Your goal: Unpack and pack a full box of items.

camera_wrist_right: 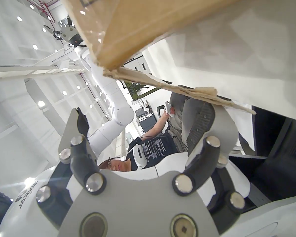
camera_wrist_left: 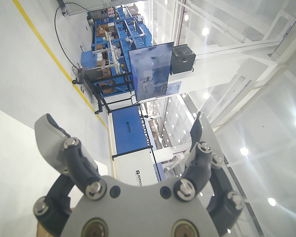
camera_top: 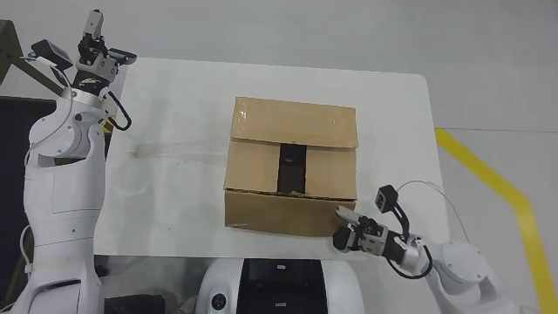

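White table (camera_top: 174, 105), box (camera_top: 292, 166) centre, R gripper (camera_top: 339, 229) beside

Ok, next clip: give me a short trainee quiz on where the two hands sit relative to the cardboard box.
1. True or false: the left hand is clamped on the cardboard box.
2. Where is the right hand? A) at the box's near lower corner on the robot's right; B) inside the opening in the box's top; C) lying on the box's far flap.
3. In a few words: are the box's top flaps fully shut?

Key
1. False: it is open, near the white table's far corner, apart from the box.
2. A.
3. No, a dark gap shows in the top.
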